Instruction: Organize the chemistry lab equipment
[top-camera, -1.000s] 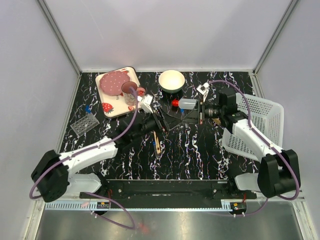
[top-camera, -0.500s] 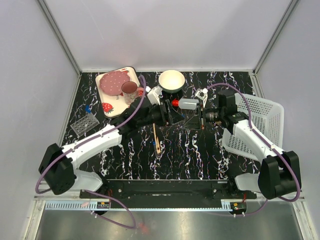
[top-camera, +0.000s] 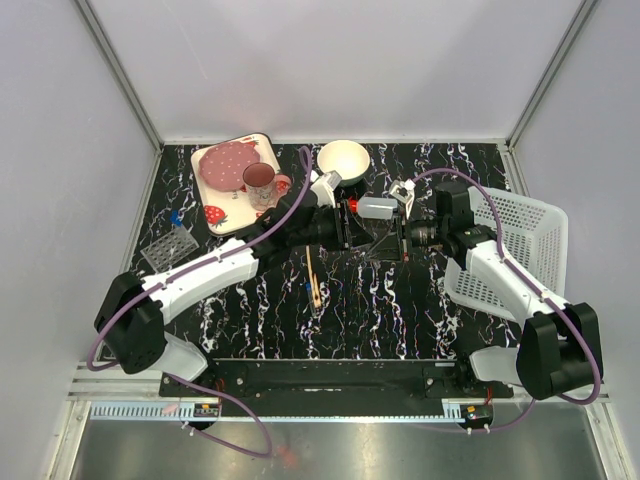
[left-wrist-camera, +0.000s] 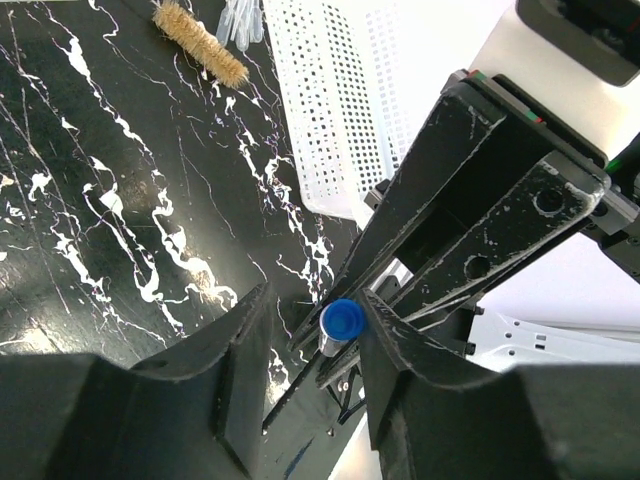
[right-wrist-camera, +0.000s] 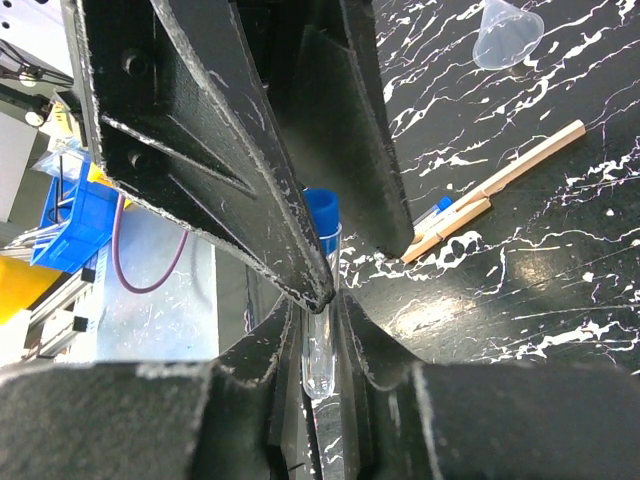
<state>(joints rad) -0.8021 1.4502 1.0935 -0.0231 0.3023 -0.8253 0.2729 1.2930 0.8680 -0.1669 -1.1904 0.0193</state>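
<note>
Blue-capped clear tube (right-wrist-camera: 320, 350) horizontal, cap toward left gripper (left-wrist-camera: 315, 312) (jaws apart around cap); right gripper (right-wrist-camera: 318, 308) clamps body.

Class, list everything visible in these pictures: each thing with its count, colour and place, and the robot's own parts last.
Tray: one, strawberry print, far left.
Mug: one, pink, on tray.
Disc: one, pink, on tray.
Bowl: one, white, far centre.
Bottle: one, translucent, red cap, lying near bowl.
Grid rack: one, clear, left edge.
Stick: one, pale wood, centre.
Loose tube: one, blue-capped, beside stick.
Brush: one, brown, by basket.
Cup: one, clear, on table.
Basket: one, white, right.
Held tube: one, clear, blue cap, between tools.
Left tool: black, flanking tube's cap.
Right tool: black, gripping tube.
</note>
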